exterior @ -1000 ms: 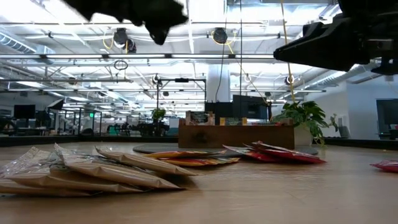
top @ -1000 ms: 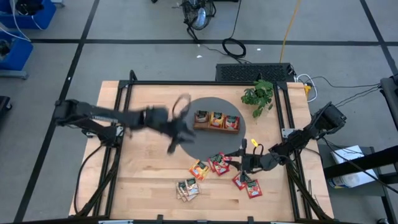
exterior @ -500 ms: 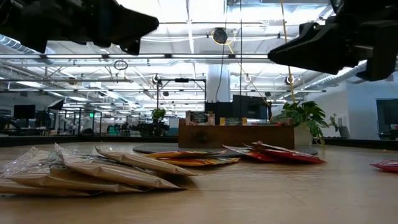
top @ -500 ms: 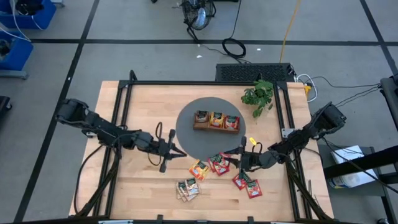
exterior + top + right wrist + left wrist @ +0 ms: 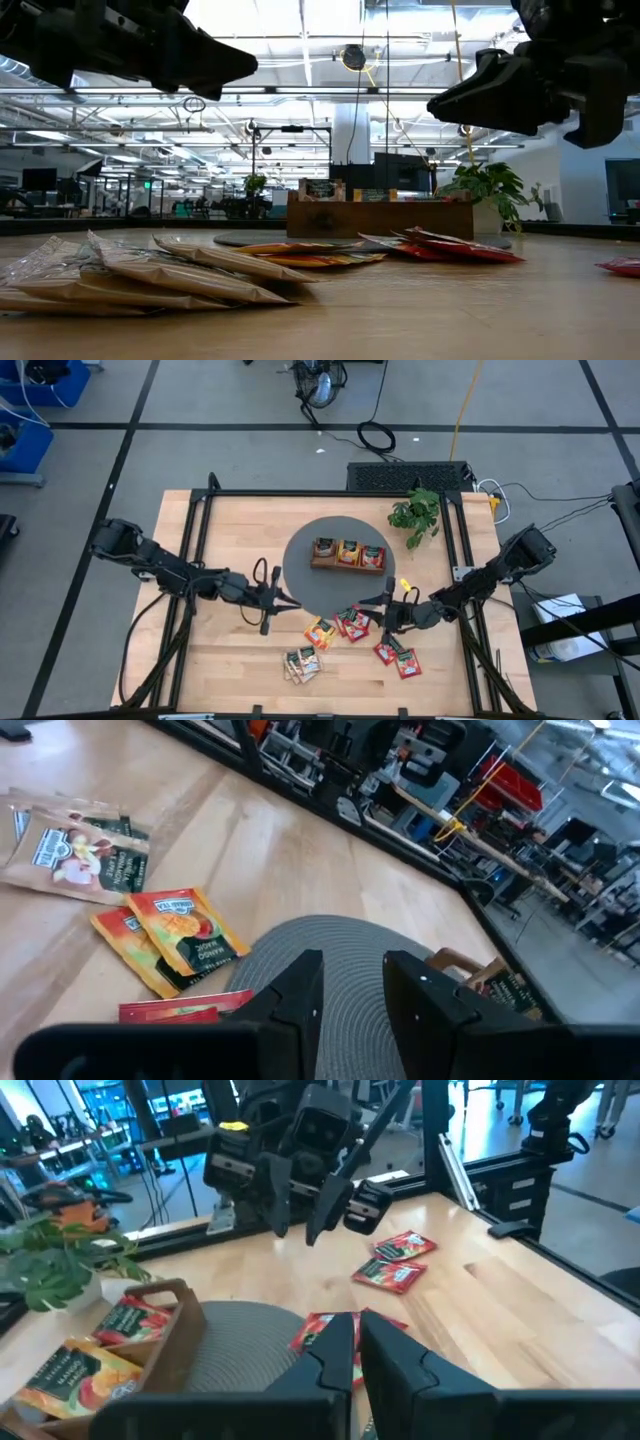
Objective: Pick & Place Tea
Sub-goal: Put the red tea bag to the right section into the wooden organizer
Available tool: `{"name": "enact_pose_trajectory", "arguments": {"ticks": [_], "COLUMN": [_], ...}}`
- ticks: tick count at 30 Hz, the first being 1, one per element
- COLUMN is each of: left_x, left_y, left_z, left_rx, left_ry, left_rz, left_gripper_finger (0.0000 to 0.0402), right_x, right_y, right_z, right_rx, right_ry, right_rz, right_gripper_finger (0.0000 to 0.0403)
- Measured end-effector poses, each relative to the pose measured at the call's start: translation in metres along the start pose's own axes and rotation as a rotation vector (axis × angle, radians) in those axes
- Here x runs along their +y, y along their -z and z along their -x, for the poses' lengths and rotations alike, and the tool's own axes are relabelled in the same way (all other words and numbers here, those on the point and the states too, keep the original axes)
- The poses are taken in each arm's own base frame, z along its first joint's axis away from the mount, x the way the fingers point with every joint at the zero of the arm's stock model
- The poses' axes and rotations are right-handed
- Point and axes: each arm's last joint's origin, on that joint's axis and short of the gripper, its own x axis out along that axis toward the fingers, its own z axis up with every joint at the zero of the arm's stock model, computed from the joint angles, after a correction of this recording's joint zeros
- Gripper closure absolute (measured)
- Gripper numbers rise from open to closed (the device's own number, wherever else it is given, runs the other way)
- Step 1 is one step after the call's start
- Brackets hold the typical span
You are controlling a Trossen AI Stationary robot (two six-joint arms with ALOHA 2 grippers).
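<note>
Tea sachets lie flat on the table's near half: an orange pair (image 5: 320, 632), red ones (image 5: 352, 622) partly on the mat's near edge, two more red (image 5: 397, 656) and a green-and-tan stack (image 5: 301, 664). The wooden tray (image 5: 348, 565) on the round grey mat (image 5: 300, 565) holds sachets in its compartments. My left gripper (image 5: 293, 601) hovers shut at the mat's near-left edge, nothing between its fingers (image 5: 330, 1355). My right gripper (image 5: 366, 608) hovers open above the red sachets, pointing left, fingers (image 5: 300, 982) apart and empty.
A green plant (image 5: 416, 512) stands at the mat's far right. Black frame rails (image 5: 200, 530) run along the table's left and right sides. Bare wood lies to the near left of the sachets. The two grippers face each other across a short gap.
My left arm has swung back from above the mat's left part toward the near edge and gone down, then held still over the last half second.
</note>
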Motion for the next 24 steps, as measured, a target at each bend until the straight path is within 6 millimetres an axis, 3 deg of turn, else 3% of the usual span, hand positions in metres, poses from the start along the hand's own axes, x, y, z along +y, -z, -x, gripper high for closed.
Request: {"name": "enact_pose_trajectory", "arguments": {"ticks": [7,13,16,21,24], "left_x": [0.0,0.0,0.0,0.0,0.0], "left_y": [0.0,0.0,0.0,0.001,0.002], "left_z": [0.0,0.0,0.0,0.0,0.0], "left_rx": [0.0,0.001,0.001,0.008,0.026], "left_ry": [0.002,0.003,0.003,0.003,0.004], "left_rz": [0.039,0.072,0.075,0.062,0.058], "left_gripper_finger": [0.0386,0.0391,0.0378,0.0379,0.0391], "right_x": [-0.005,-0.028,-0.046,-0.085,-0.1], "right_y": [-0.004,-0.022,-0.038,-0.058,-0.051], "right_z": [-0.006,-0.041,-0.05,-0.066,-0.07], "right_rx": [0.005,0.348,0.425,0.322,0.273], "right_ry": [-0.046,-0.416,-0.572,-0.831,-0.883], "right_rz": [-0.074,-0.051,-0.012,-0.075,-0.046], "right_gripper_finger": [0.0314,0.0334,0.0336,0.0337,0.0337]}}
